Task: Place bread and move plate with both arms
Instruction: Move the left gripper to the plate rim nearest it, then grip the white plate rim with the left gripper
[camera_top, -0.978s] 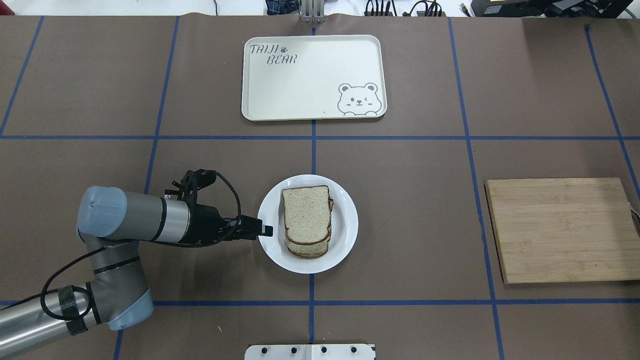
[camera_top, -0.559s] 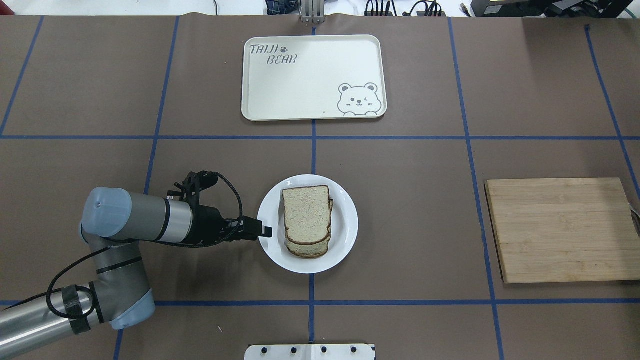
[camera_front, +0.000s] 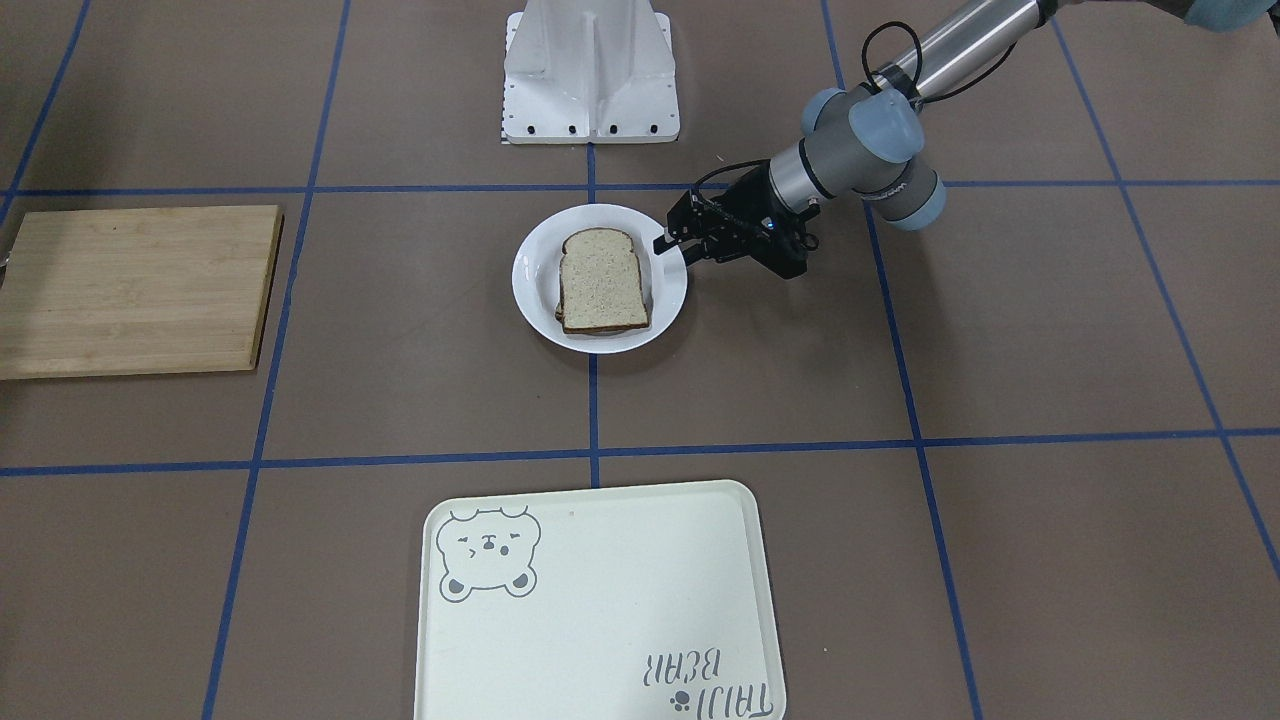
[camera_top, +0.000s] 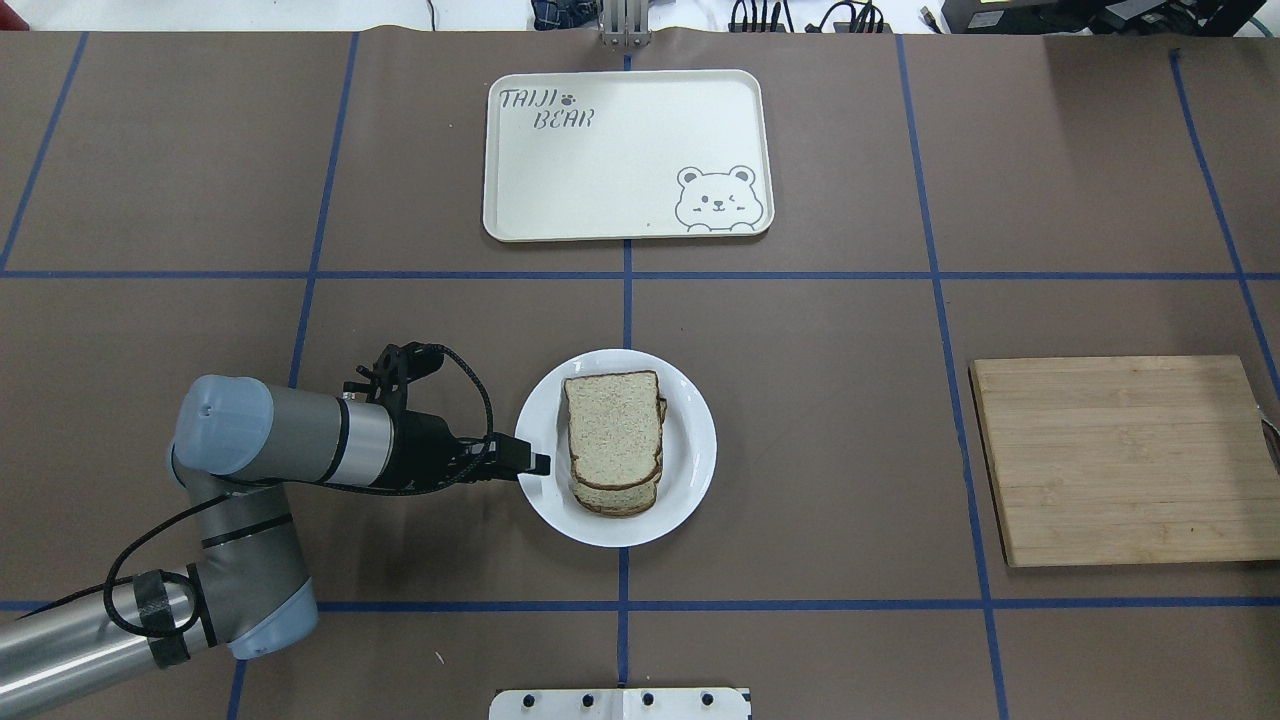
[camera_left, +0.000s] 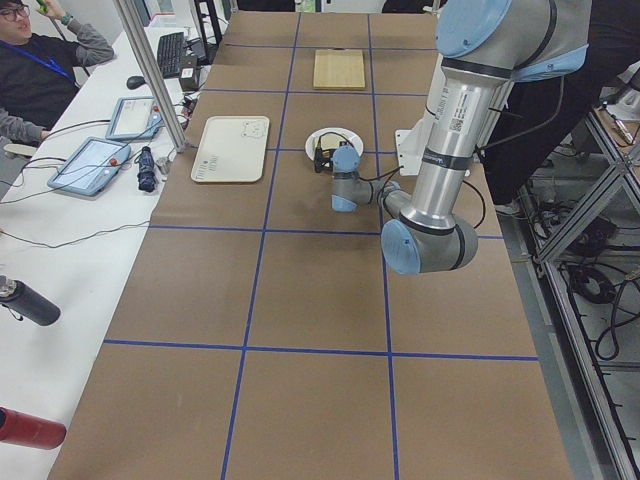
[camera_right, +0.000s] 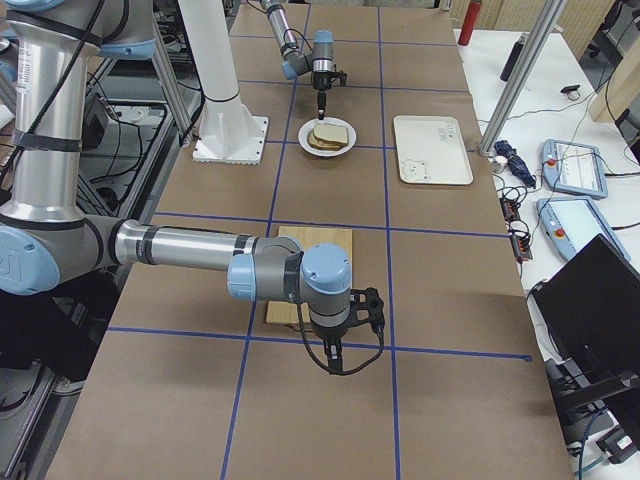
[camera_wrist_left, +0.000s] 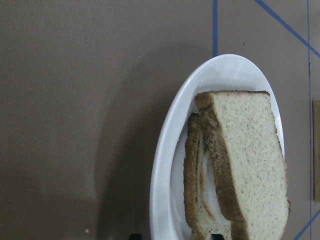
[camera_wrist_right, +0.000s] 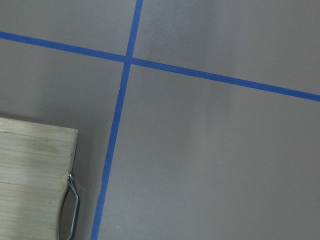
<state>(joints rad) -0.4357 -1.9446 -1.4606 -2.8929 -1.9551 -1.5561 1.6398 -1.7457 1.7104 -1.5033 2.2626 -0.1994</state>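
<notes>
Tray (camera_top: 620, 160): read "TAIJI BEAR"
Bread (camera_top: 612, 425): lay on plate (camera_top: 690, 450)
Left fingers (camera_top: 535, 463): parted at plate's left rim, held nothing
Right fingers (camera_right: 332, 350): opening was unclear

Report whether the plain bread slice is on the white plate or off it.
On it. The pale speckled bread slice with dark crust lies flat atop another slice, on the round glossy white plate.

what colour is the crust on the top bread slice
Dark brown, around the pale speckled bread; clearest in the left wrist view.
</notes>
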